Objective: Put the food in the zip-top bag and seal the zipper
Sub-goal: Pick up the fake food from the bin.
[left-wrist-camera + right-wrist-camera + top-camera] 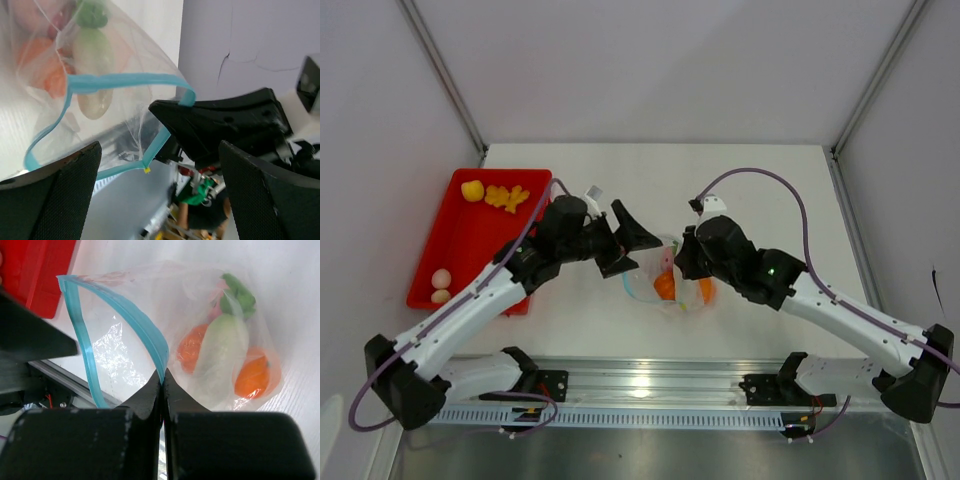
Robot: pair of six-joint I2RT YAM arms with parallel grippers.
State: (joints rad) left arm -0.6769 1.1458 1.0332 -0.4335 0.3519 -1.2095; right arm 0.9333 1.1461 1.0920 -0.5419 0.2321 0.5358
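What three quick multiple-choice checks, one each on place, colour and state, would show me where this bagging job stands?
1. Where does the red tray lie?
A. On the left side of the table
B. On the right side
C. Between the arm bases

2. What colour is the zipper?
A. Red
B. Blue-teal
C. Black

3. How is the mouth of the zip-top bag?
A. Sealed flat
B. Open, with the right gripper shut on its edge
C. Open, with nothing holding it

Answers:
1 A: the top view shows the tray at the far left.
2 B: both wrist views show a blue-teal strip.
3 B: the strip's two sides gape apart, and closed fingers pinch it.
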